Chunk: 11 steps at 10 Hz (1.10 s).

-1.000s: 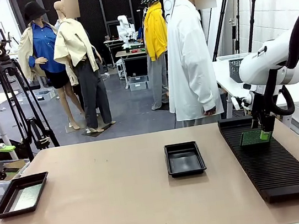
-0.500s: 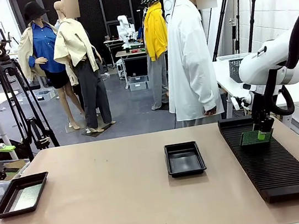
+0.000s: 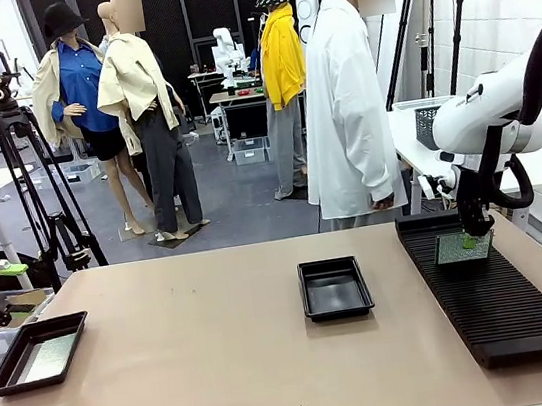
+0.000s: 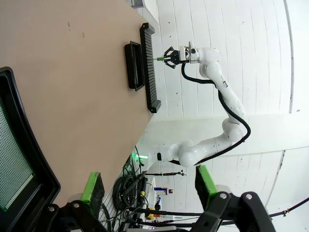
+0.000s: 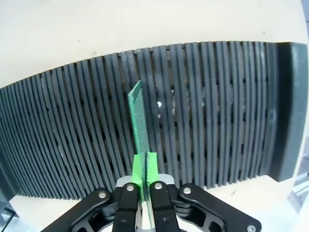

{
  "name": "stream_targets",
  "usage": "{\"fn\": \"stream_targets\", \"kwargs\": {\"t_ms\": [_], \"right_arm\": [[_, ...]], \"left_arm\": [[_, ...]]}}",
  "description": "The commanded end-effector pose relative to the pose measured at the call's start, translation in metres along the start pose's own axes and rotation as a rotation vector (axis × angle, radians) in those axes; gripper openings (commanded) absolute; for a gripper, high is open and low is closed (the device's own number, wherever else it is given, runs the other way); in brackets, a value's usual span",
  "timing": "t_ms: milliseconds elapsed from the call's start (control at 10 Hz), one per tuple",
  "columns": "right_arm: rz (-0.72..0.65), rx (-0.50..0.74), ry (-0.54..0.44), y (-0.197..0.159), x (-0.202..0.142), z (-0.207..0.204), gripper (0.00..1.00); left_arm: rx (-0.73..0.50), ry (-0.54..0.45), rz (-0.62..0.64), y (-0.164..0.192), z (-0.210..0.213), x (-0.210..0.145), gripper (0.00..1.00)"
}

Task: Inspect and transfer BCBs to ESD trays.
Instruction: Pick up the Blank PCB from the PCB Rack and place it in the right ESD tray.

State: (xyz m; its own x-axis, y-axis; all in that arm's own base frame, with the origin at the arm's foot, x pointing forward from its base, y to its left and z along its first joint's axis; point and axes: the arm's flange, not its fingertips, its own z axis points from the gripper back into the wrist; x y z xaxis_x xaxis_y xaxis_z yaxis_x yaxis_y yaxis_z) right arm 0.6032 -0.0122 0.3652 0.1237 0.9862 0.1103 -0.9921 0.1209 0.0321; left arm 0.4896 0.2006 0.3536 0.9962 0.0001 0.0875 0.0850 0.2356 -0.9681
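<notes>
A green BCB [image 5: 138, 121] stands on edge in the black slotted rack [image 5: 217, 106]. My right gripper [image 5: 145, 166] is shut on its near edge, green pads pressed to both faces. From the front, this BCB [image 3: 462, 248] sits at the rack's far end under the right gripper [image 3: 475, 235]. One black ESD tray [image 3: 334, 287] lies at the table's middle with nothing in it. The other ESD tray [image 3: 2, 374] is at the left edge and holds a BCB [image 3: 48, 357]. My left gripper [image 4: 148, 182] hangs open off the table's left edge, behind that tray [image 4: 29, 145].
The long ribbed rack [image 3: 499, 312] runs along the table's right side. A person in a white coat [image 3: 343, 102] stands at the far side, hands off the table. A camera tripod [image 3: 17, 158] stands off the far left. Bare tabletop [image 3: 192, 355] lies between the two trays.
My right gripper's jaws have closed onto the edge of the BCB in the rack. The left arm has not moved.
</notes>
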Motion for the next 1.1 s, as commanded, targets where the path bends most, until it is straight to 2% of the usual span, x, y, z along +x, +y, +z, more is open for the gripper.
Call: {"fn": "stream_targets", "kwargs": {"t_ms": [0,1000], "right_arm": [[0.0,0.014,0.018,-0.0031,-0.0014,-0.0032,0.0],[0.004,0.0,0.003,-0.0015,0.0005,0.0002,0.0]], "left_arm": [[0.005,-0.004,-0.005,-0.0028,0.0012,-0.0003,1.0],[0.005,-0.004,-0.005,-0.0028,0.0012,-0.0003,1.0]]}}
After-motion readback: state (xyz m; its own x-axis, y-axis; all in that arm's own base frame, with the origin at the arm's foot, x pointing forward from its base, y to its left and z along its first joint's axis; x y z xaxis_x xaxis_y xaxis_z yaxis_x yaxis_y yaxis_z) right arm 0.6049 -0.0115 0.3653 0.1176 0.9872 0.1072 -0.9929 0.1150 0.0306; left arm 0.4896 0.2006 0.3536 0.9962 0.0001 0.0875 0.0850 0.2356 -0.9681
